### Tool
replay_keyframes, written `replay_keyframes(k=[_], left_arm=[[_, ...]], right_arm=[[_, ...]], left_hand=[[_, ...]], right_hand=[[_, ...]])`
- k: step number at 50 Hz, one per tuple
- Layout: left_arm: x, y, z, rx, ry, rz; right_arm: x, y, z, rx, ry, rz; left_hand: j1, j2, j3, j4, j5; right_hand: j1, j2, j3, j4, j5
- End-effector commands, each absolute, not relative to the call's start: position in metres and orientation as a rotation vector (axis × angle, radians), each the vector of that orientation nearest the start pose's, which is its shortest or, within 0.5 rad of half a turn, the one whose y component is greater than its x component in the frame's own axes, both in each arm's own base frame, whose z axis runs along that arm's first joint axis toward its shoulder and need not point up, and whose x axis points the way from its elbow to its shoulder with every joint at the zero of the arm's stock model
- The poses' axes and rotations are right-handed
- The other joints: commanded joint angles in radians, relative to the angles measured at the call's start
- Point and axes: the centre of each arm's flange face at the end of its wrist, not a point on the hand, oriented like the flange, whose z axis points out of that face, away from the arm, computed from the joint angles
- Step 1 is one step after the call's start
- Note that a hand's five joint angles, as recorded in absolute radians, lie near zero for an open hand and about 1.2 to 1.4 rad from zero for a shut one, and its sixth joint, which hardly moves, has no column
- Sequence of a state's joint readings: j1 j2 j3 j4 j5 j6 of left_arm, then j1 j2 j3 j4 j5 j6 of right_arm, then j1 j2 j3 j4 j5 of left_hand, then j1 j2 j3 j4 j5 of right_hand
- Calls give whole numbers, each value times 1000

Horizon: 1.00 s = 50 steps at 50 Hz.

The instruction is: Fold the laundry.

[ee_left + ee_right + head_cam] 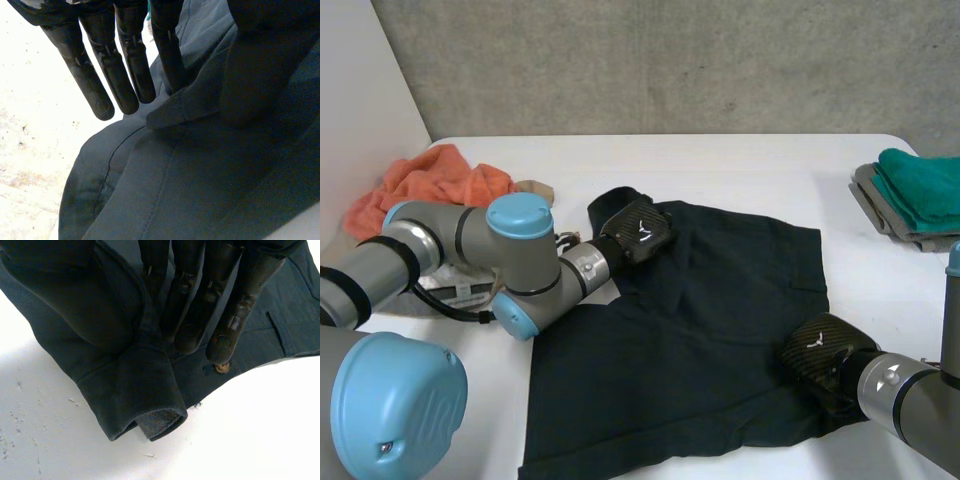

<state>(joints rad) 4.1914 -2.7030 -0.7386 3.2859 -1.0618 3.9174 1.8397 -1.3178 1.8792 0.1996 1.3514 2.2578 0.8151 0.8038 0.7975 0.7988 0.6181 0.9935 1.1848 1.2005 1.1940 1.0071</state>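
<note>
Dark navy shorts point(690, 340) lie spread flat on the white table point(740, 165). My left hand point(638, 230) rests on their far left corner, where the cloth bunches up. In the left wrist view its straight fingers point(127, 75) and thumb point(250, 65) pinch a raised fold of the shorts point(185, 110). My right hand point(817, 355) is at the near right edge of the shorts. There a ridge of the shorts point(145, 405) with a rolled hem is clamped between its thumb point(65, 295) and fingers point(200, 315).
A crumpled orange cloth point(430, 185) lies at the back left, with a small beige item point(535, 187) beside it. A folded teal and grey stack point(915, 195) sits at the right edge. A white printed sheet point(460, 290) lies under my left arm.
</note>
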Motion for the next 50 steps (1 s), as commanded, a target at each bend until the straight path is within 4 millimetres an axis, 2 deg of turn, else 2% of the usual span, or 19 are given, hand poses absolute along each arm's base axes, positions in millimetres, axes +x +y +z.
replay_keyframes(k=[1,4,11,19,23,33,36,43,50], left_arm=[[-399,-335,98,-1691,-1411,1900],[-398,-335,102,-1690,-1422,1909],[-388,-329,120,-1692,-1465,1933],[-364,-315,135,-1731,-1586,1951],[-334,-317,133,-1758,-1766,1954],[-298,-306,127,-1790,-2142,1934],[-292,-300,127,-1775,-2208,1922],[-291,-290,122,-1769,-2235,1885],[-290,-289,129,-1636,-2283,1893]], right_arm=[[211,-199,148,-1700,2372,-1276],[211,-199,148,-1703,2372,-1274],[212,-198,148,-1705,2368,-1270],[212,-196,147,-1709,2366,-1263],[212,-195,147,-1710,2366,-1261],[212,-196,147,-1709,2364,-1270],[213,-197,147,-1707,2363,-1286],[213,-200,148,-1640,2380,-1304],[212,-205,150,-1588,2396,-1331]], left_hand=[[448,460,466,465,471],[575,586,593,591,598],[570,581,587,586,592],[579,590,596,595,601],[581,592,599,597,604],[581,592,599,597,604],[581,592,599,597,604],[552,563,570,569,575],[256,268,274,273,279]], right_hand=[[403,211,196,202,215],[403,211,196,202,215],[403,211,196,202,215],[403,211,196,202,215],[403,211,196,202,215],[403,211,196,202,215],[403,211,196,202,215],[403,211,196,202,215],[403,211,196,202,215]])
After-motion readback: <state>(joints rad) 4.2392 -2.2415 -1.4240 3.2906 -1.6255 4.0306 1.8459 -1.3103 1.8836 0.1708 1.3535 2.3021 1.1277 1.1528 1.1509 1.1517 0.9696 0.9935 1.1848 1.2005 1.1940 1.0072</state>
